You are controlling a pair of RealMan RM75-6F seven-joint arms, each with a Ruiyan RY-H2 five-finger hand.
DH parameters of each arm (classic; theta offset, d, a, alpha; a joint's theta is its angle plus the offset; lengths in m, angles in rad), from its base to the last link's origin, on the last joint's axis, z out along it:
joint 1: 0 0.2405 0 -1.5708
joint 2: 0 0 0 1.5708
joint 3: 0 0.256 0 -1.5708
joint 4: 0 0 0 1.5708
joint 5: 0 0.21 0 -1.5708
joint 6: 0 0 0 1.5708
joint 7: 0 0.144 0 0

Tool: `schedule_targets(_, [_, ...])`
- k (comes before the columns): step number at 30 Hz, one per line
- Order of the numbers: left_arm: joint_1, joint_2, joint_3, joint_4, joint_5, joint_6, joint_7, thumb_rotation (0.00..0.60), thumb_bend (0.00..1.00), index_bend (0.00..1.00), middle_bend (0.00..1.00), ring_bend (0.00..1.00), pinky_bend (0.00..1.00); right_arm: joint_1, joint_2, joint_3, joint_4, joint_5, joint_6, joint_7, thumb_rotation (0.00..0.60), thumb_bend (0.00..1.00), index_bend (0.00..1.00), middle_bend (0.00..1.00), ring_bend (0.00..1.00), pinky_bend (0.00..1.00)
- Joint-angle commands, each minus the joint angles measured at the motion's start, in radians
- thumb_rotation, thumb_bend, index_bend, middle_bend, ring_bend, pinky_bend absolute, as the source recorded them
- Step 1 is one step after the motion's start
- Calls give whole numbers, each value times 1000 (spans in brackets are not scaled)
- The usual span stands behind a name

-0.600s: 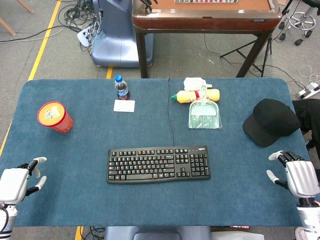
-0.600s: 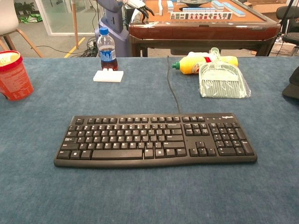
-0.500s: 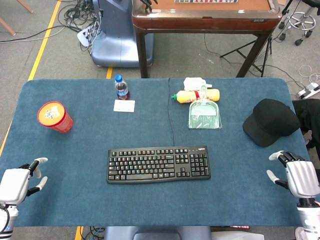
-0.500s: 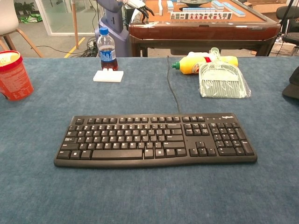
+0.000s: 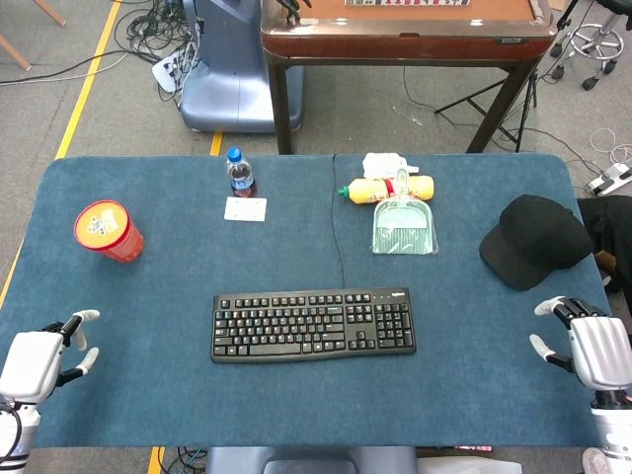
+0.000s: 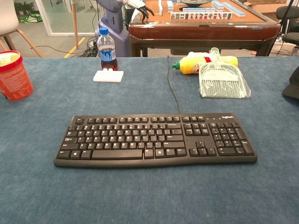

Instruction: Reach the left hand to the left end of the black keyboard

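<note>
The black keyboard (image 5: 313,324) lies flat in the middle of the blue table (image 5: 178,395), its cable running away to the far edge; in the chest view the keyboard (image 6: 155,139) fills the centre. My left hand (image 5: 39,359) hovers at the table's near left corner, well left of the keyboard's left end, fingers spread and holding nothing. My right hand (image 5: 589,348) sits at the near right corner, fingers apart and empty. Neither hand shows in the chest view.
A red cup (image 5: 107,230) stands at the left. A small bottle (image 5: 239,173) and white card (image 5: 245,208) sit far left of centre. A yellow bottle (image 5: 387,189), green dustpan (image 5: 404,225) and black cap (image 5: 536,240) lie to the right.
My left hand has drifted slightly right in the head view. The right hand has shifted slightly too. The keyboard has not moved.
</note>
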Motion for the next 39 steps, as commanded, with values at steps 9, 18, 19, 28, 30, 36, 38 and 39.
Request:
schedule_targets(9, [-82, 75, 38, -150, 51, -151, 31, 600, 295, 202, 624, 597, 811, -14, 5, 1, -8, -6, 25, 0, 600, 209, 474, 454, 398, 572])
schedule_targets(18, [-165, 109, 63, -291, 65, -306, 119, 600, 357, 106, 736, 694, 883, -17, 12, -5, -19, -29, 39, 1, 600, 209, 473, 454, 398, 572])
schedule_targets(19, [-179, 109, 63, -310, 64, -328, 128, 600, 357, 115, 762, 711, 896, -18, 12, -5, -20, -30, 40, 2, 600, 209, 474, 454, 398, 572])
schedule_targets(28, [-312, 123, 29, -428, -27, -534, 214, 600, 369, 222, 923, 819, 968, -17, 16, -4, -19, -30, 38, 11, 600, 209, 474, 454, 398, 572])
schedule_targets(30, [-340, 124, 20, -444, -59, -573, 237, 600, 369, 241, 937, 829, 972, -18, 17, -4, -19, -30, 37, 13, 600, 209, 474, 454, 398, 572])
schedule_targets(36, [-407, 112, 0, -466, -176, -657, 305, 600, 369, 266, 959, 844, 974, -17, 20, -3, -17, -27, 35, 24, 600, 209, 473, 454, 398, 572])
schedule_targets(38, [-424, 106, -4, -469, -211, -673, 331, 600, 370, 267, 962, 845, 974, -17, 21, -2, -16, -26, 34, 26, 600, 209, 473, 454, 398, 572])
schedule_targets(39, [-436, 101, -5, -471, -234, -681, 348, 600, 370, 267, 963, 845, 974, -17, 21, -1, -15, -25, 33, 28, 600, 209, 473, 454, 398, 572])
